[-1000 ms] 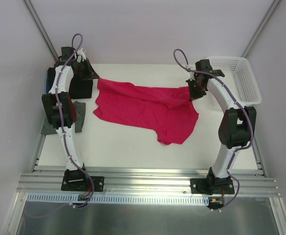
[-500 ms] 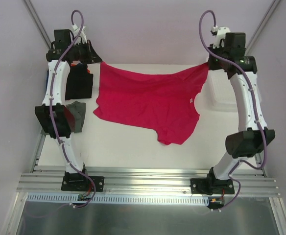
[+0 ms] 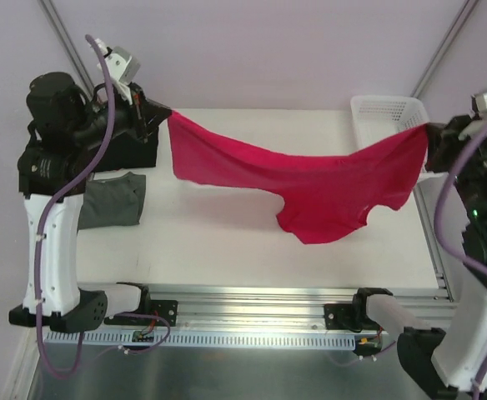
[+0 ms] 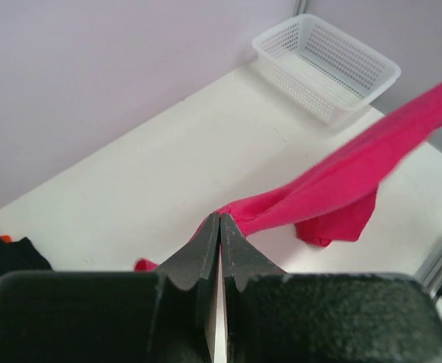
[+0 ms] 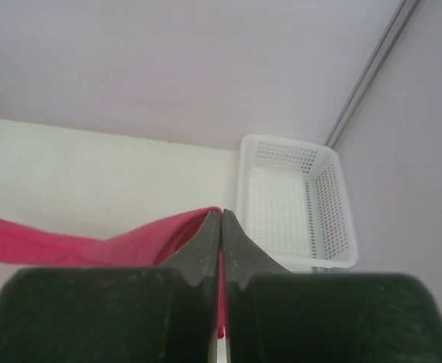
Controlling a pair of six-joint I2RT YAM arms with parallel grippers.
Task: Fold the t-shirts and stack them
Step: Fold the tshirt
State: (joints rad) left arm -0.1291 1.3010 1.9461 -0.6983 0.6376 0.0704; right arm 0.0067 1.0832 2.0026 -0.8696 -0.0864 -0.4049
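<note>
Two edges pinched: left tool (image 3: pixel 165 114), right tool (image 3: pixel 429 133); pink t-shirt (image 3: pixel 310 179) sags between.

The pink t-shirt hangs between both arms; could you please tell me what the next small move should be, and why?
The left pincer and right pincer each pinch an edge of the pink t-shirt, which sags between them above the table. I would probably lower both together, held well apart, to lay it flat for folding.

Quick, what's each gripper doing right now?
Left gripper: shut on one end of the pink t-shirt.
Right gripper: shut on its other end.
</note>
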